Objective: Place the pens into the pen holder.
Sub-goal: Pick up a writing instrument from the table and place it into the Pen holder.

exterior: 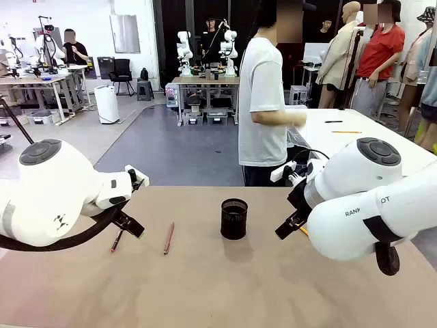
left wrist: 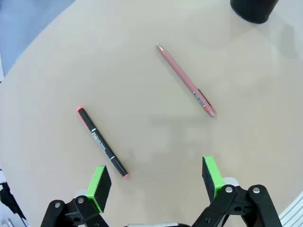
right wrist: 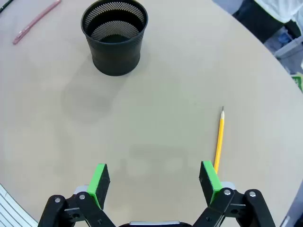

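The left pincer [left wrist: 154,168] is wide open and holds nothing. The black pen [left wrist: 102,142] with red ends lies at its 10 o'clock, the pink pen [left wrist: 185,80] at 1 o'clock. The right pincer [right wrist: 153,168] is open and empty too. The yellow pencil [right wrist: 219,139] lies on the surface [right wrist: 156,109] at its 2 o'clock. The pen holder [right wrist: 116,59] stands upright at 11 o'clock.

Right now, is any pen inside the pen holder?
No: the mesh pen holder is empty inside, while the yellow pencil and pink pen lie on the table.
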